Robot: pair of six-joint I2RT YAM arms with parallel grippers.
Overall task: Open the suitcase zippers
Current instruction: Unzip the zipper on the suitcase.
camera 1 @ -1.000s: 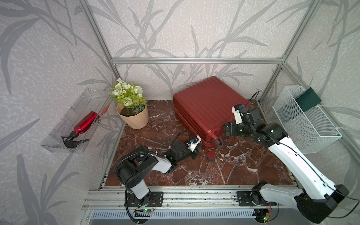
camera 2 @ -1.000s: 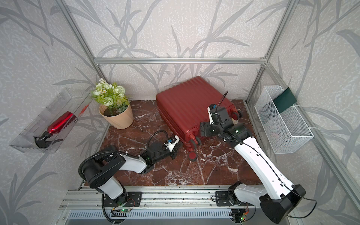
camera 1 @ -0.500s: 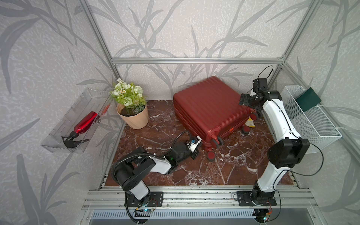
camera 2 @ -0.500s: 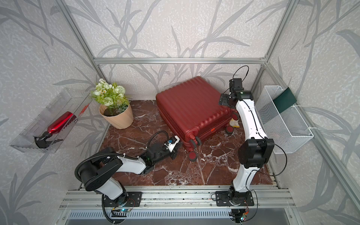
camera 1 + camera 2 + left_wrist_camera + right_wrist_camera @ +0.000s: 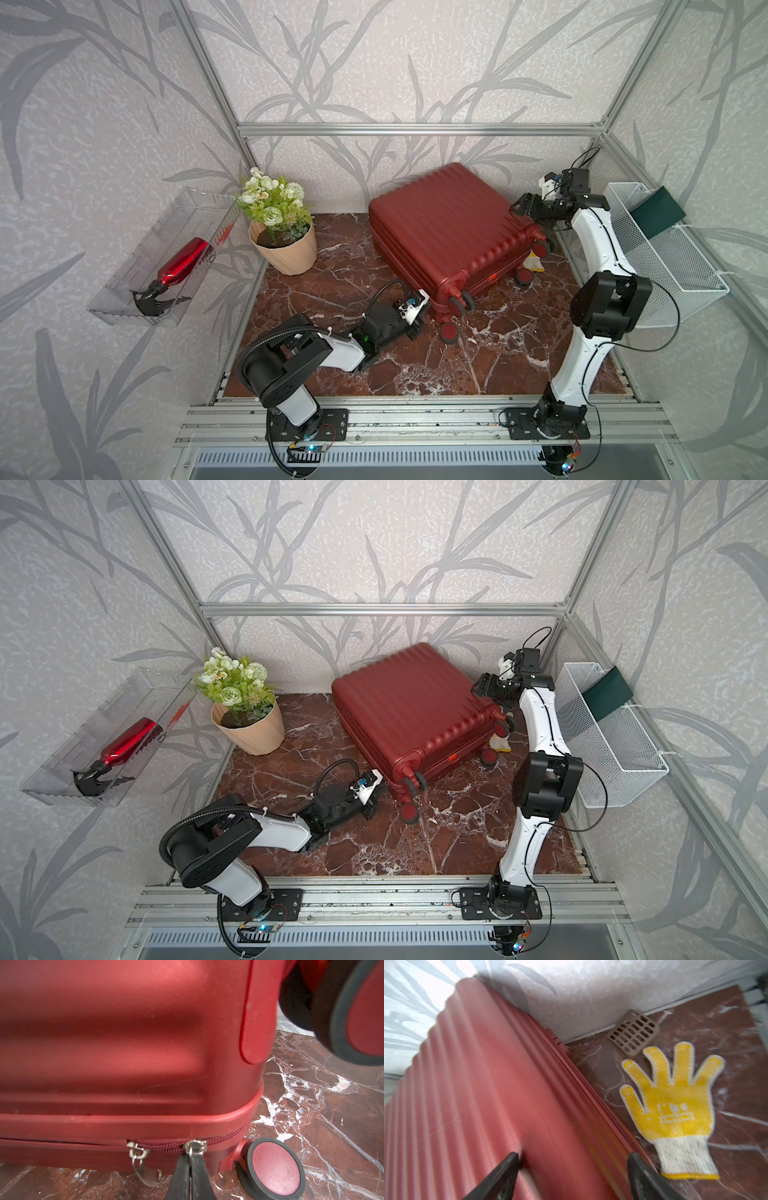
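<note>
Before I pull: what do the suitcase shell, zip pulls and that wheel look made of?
Suitcase shell: likely hard plastic, satin metallic red; moulded ribs, soft sheen. Zip pulls: silvery metal, by the bright glints. Wheel: red disc in matte black tyre, possibly rubber.

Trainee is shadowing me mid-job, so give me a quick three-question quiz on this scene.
1. True or false: the left gripper is shut on a zipper pull of the red suitcase.
2. What lies on the marble surface beside the suitcase, in the right wrist view? A) yellow work glove B) screwdriver C) towel
3. Fill in: the right gripper has its jaws ___, holding nothing.
Key: 1 true; 2 A; 3 open.
</note>
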